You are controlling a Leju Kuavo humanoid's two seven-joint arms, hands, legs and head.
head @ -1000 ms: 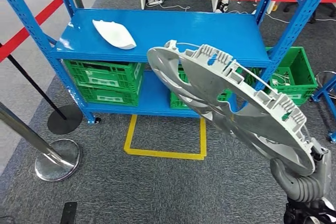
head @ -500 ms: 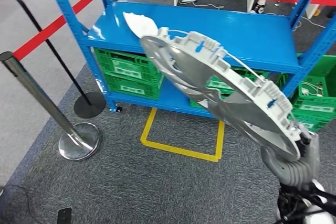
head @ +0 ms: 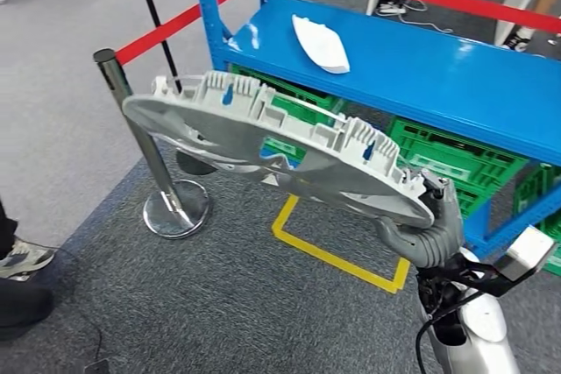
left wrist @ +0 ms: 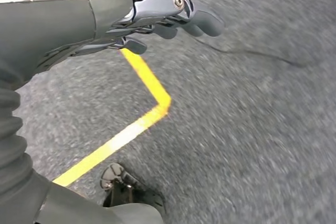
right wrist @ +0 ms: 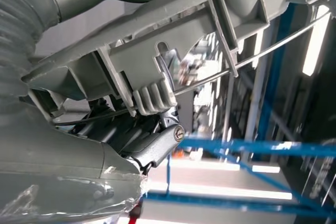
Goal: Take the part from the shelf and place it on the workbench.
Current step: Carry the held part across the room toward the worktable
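While gripped at one rim by the right hand point(head: 427, 232), large round grey plastic wheel-cover part point(head: 265, 142) held out nearly flat, clear of the blue steel shelf point(head: 450, 76), likely for carrying. Left hand point(left wrist: 166, 17) loosely apart, holding nothing.

You will find no readable text here; the white labels on the green crates point(head: 457, 164) are too blurred to make out.
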